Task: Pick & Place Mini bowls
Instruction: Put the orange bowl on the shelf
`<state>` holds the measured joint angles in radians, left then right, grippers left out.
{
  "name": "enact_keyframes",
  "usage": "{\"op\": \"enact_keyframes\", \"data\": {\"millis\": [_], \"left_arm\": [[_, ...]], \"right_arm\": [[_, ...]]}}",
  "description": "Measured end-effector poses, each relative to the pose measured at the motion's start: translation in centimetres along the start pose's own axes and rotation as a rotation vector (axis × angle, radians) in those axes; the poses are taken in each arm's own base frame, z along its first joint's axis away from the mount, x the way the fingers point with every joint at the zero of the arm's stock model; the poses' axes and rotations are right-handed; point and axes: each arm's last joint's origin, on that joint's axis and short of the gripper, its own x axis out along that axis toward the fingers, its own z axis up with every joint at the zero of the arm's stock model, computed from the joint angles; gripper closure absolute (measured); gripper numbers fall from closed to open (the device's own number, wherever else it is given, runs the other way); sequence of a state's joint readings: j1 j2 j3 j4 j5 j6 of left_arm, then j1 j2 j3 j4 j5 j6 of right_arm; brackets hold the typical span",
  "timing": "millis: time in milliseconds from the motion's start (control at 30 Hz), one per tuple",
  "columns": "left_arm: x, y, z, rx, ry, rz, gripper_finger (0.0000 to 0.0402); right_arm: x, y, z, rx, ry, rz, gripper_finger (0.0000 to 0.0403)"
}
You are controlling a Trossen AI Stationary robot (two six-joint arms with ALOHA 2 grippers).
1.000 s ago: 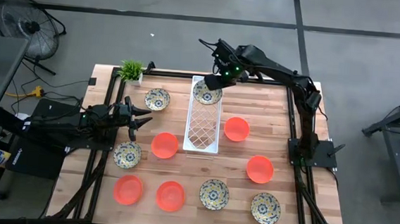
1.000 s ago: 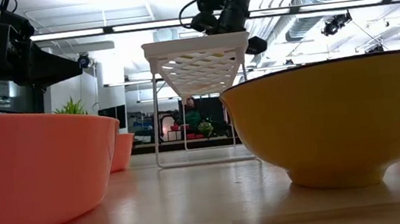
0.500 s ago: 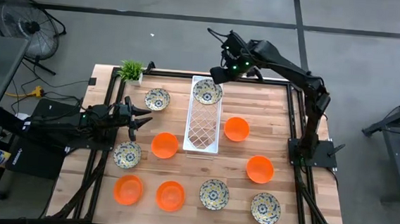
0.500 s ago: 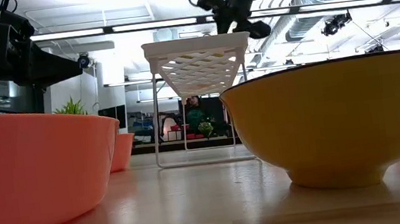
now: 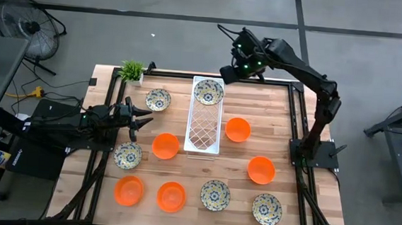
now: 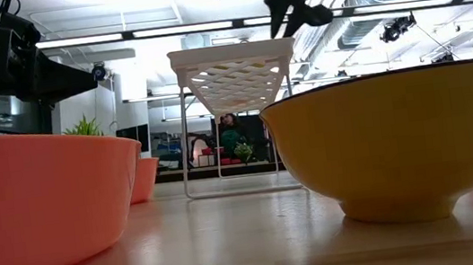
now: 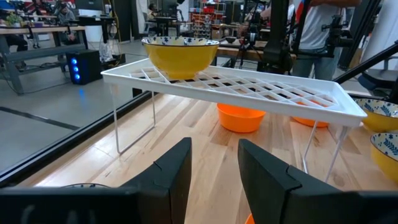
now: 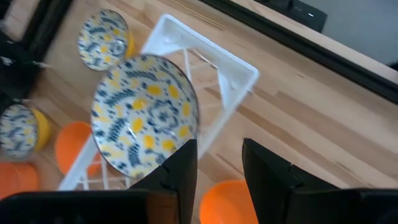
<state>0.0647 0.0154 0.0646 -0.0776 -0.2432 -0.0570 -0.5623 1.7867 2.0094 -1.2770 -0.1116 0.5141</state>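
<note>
One cream floral ceramic mini bowl [image 5: 208, 92] sits at the far end of the white wire rack [image 5: 204, 130], near its edge, so a knock could tip it off; nine bowls lie around on the wooden table [image 5: 284, 139]; the right gripper [image 5: 235, 71] hovers beside it, fingers parted, empty; the left gripper [image 5: 142, 117] waits open, empty, where a swing could clip the plain orange bowl [image 5: 164, 145].

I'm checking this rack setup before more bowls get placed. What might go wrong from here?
The floral bowl sits at the very end of the raised white rack, so a bump might tip it off. The right gripper hovers just beyond that end and may clip it. Orange bowls flank the rack's legs, crowding approaches.
</note>
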Motion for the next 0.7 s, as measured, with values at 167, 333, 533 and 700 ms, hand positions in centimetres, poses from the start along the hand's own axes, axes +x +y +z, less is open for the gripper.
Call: {"op": "enact_keyframes", "data": {"millis": [167,333,533,700], "left_arm": [[0.0,0.0,0.0,0.000,0.000,0.000,0.0273],[0.0,0.0,0.0,0.000,0.000,0.000,0.0273],[0.0,0.0,0.0,0.000,0.000,0.000,0.0273],[0.0,0.0,0.0,0.000,0.000,0.000,0.0273]], "right_arm": [[-1.6,-0.3,-1.0,-0.024,0.017,-0.031,0.0288],[-3.4,-0.6,-2.1,-0.091,0.018,-0.070,0.0288],[-5.7,-0.5,-3.6,-0.213,0.014,-0.078,0.0288],[-7.2,-0.5,-5.1,-0.362,0.050,-0.097,0.0288]]}}
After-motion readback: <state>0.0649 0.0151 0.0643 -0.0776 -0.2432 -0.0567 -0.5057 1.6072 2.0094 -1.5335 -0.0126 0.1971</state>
